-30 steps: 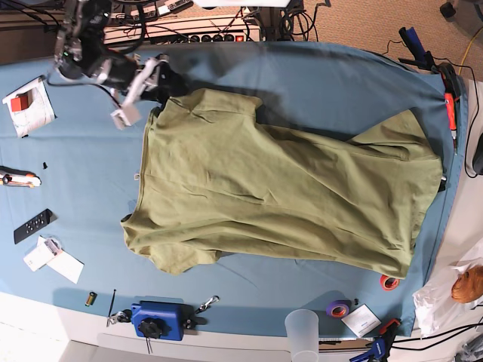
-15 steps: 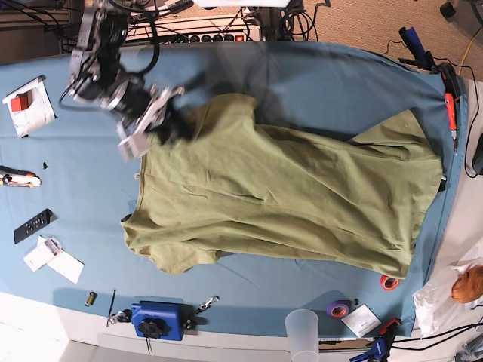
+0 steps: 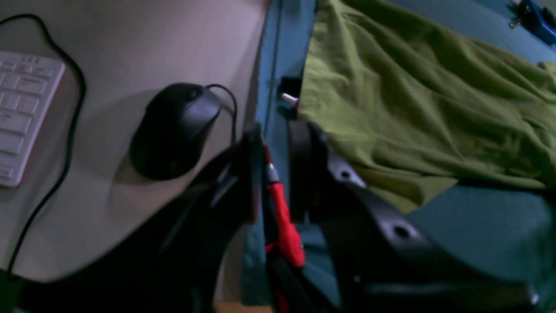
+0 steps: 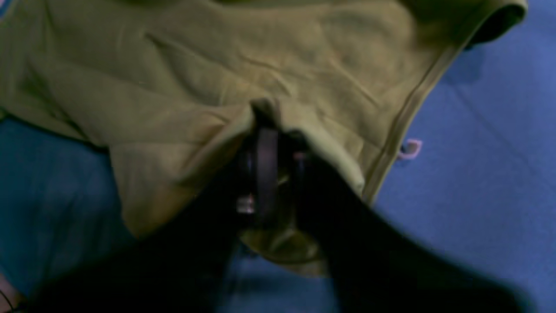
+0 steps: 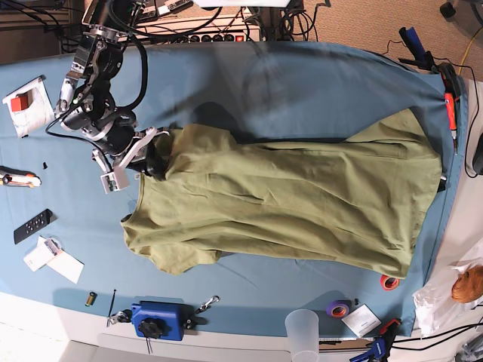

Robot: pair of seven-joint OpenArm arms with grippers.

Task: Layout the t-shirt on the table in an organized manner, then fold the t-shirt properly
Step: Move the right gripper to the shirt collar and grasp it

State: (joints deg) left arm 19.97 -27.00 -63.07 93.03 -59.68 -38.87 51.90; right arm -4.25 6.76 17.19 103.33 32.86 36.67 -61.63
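Note:
The olive-green t-shirt [image 5: 287,204] lies spread across the teal table [image 5: 317,83], its long side running left to right, creased and uneven. My right gripper [image 5: 156,156] is at the shirt's upper left corner, shut on a bunched fold of the cloth. The right wrist view shows the fabric [image 4: 217,65] pinched in the gripper [image 4: 280,148]. My left gripper [image 3: 271,169] hovers over the table's edge beside the shirt's hem [image 3: 412,87]. Its jaws stand a little apart with nothing between them. The left arm is out of the base view.
A red-handled tool [image 3: 284,221] lies on the table's edge under the left gripper, with a black mouse [image 3: 173,130] and white keyboard [image 3: 21,113] beyond. On the table are a blue clamp block [image 5: 158,320], a plastic cup [image 5: 302,332], tape rolls [image 5: 389,282], a remote [image 5: 32,225] and a white box [image 5: 29,105].
My right gripper has closed on the shirt's upper left corner and dragged it down and left in the base view. The raised upper flap has flattened and shifted.

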